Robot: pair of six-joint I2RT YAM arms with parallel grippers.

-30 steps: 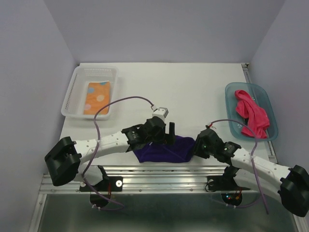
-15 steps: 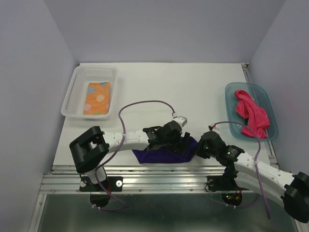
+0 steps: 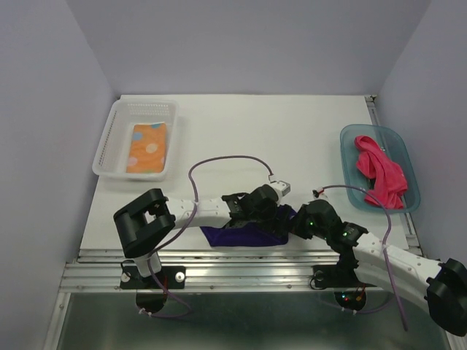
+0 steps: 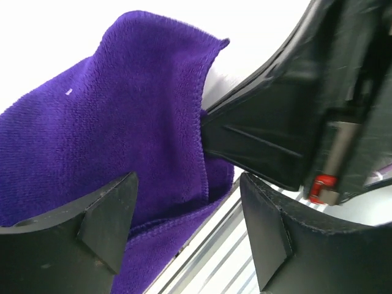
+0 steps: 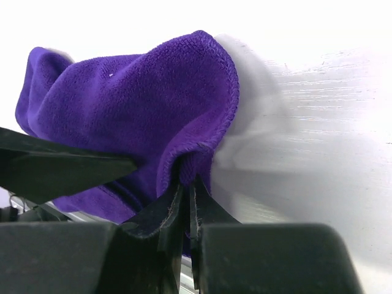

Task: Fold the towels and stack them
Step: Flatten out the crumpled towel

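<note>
The dark purple towel (image 3: 244, 235) lies bunched at the table's near edge, between the two arms. My right gripper (image 3: 294, 226) is shut on the towel's right edge (image 5: 202, 156) and holds a fold of it up. My left gripper (image 3: 279, 217) is open over the towel's right part (image 4: 122, 141), its jaws apart and holding nothing, close to the right gripper's finger (image 4: 269, 141). The orange dotted towel (image 3: 147, 146) lies folded in the clear basket. The pink-red towel (image 3: 379, 173) lies crumpled in the teal tub.
The clear plastic basket (image 3: 119, 120) stands at the far left. The teal tub (image 3: 350, 138) stands at the right edge. The metal rail (image 3: 241, 257) runs along the table's near edge, just below the purple towel. Purple cables loop over both arms.
My left gripper has swung right across the purple towel to its right end, beside the right gripper. The right gripper has drawn slightly left. The towel has bunched narrower.
</note>
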